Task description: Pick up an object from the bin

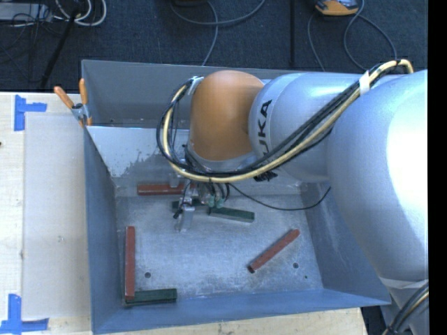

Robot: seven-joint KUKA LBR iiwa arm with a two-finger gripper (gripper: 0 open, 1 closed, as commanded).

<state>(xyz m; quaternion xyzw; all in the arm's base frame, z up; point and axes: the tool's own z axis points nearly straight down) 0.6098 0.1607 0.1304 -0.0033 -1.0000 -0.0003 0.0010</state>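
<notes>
Hovering low at mid-bin, the gripper sits between a brown bar and a green bar, its spread impossible to tell, apparently approaching; next it must close on one and lift.

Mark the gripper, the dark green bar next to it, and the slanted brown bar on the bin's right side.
gripper [184, 217], camera view, its lower tip.
dark green bar [234, 216], camera view, middle of its top face.
slanted brown bar [274, 250], camera view, middle of its length.
</notes>
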